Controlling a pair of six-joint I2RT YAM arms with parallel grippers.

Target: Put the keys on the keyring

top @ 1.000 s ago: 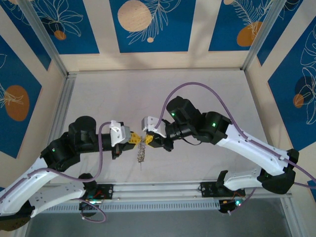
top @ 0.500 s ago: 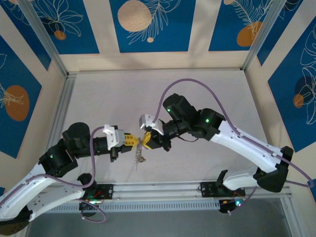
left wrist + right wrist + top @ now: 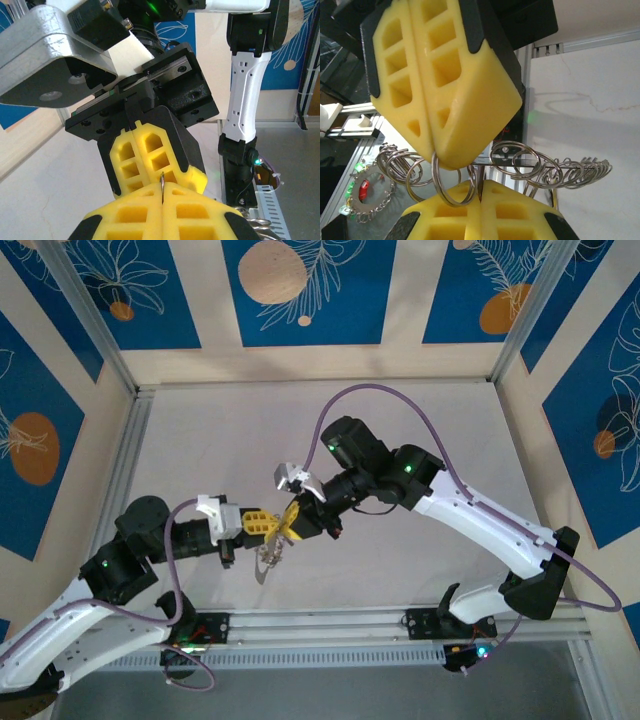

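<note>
**Keyring (image 3: 266, 558) pinched between two closed grippers**

Left gripper (image 3: 268, 526) and right gripper (image 3: 291, 517) meet tip to tip at 9 o'clock of the table (image 3: 430, 430) centre; each clamps one loop, probably to pry it apart; spare loops dangle toward 6 o'clock.

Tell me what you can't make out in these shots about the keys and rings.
Top view: hanging chain of rings, too small to tell keys on it.
Left wrist: rings mostly hidden by yellow fingers; the rest cut off by the bottom edge.
Right wrist: lower-left cluster blurred; keys or not, unclear.
</note>
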